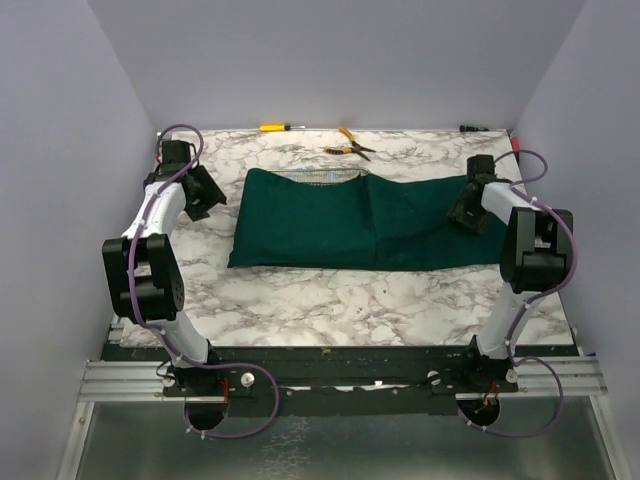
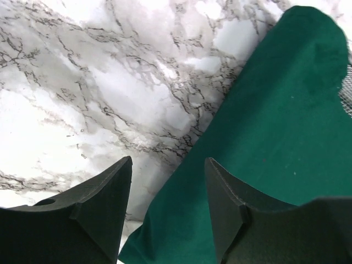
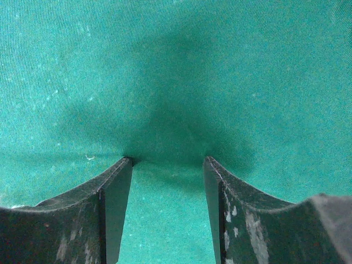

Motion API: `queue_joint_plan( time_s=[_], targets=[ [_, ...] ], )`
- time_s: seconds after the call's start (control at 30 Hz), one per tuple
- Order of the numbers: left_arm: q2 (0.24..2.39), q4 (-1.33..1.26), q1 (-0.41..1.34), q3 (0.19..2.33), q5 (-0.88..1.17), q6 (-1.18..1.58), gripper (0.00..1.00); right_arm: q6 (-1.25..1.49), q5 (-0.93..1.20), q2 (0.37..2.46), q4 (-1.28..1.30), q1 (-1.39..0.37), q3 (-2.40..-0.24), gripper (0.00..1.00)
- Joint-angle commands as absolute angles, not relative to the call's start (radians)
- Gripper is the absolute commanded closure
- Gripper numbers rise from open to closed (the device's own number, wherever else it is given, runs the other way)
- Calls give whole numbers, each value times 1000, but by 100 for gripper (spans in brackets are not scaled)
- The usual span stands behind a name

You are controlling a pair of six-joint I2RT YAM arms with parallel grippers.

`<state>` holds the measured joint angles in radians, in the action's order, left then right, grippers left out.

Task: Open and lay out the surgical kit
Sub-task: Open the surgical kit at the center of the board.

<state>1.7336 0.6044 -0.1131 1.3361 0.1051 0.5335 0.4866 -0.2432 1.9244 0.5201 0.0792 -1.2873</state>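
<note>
Two robot arms reach out from the near edge of a white marble-patterned table (image 1: 330,300) toward a surgical kit that is still wrapped. The kit's dark green cloth wrap (image 1: 330,225) lies folded in a wide, flat rectangle across the middle of the table, running from left to right. Along its far edge, near the centre, a thin strip of the wire-mesh tray (image 1: 320,178) peeks out from under the fabric; the rest of the tray and anything inside it is covered. The left gripper (image 2: 168,162) hangs just off the left end of the wrap. Its two dark fingers stand apart with nothing between them, one finger above bare marble and the other above the cloth's edge. The right gripper (image 3: 168,159) is down over the right end of the wrap, and its camera sees nothing but green fabric. Its fingers are also spread apart, and the fingertips (image 3: 118,176) seem to press into the cloth, which darkens and dimples around them, though no fold is pinched between them. Beyond the wrap, at the far edge of the table, lie a yellow-handled screwdriver (image 1: 275,127) and, a little to its right, yellow-handled pliers (image 1: 347,148), both well apart from the two grippers.
</note>
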Motion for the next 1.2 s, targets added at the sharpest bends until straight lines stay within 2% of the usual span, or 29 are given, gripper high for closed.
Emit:
queue_joint_plan(
  time_s=[0.0, 0.13, 0.23, 0.3, 0.43, 0.67, 1.17],
  targets=[
    [1686, 570, -111, 1316, 197, 487, 43, 466, -252, 1901, 591, 92, -1300, 44],
    [1679, 510, -103, 1255, 342, 451, 43, 417, -57, 1822, 550, 91, -1288, 43],
    [1679, 495, -83, 1243, 349, 426, 43, 357, 172, 1769, 478, 91, -1263, 41],
    [1689, 491, -66, 1244, 323, 418, 43, 355, 205, 1767, 470, 91, -1268, 39],
    [1725, 491, -41, 1244, 274, 449, 43, 370, 85, 1820, 510, 91, -1300, 34],
    [1806, 491, -20, 1249, 303, 531, 46, 349, -58, 1957, 513, 91, -1347, 30],
    [1978, 466, 78, 1396, 309, 665, 52, 273, -232, 2239, 593, 111, -1600, 31]
  ],
)
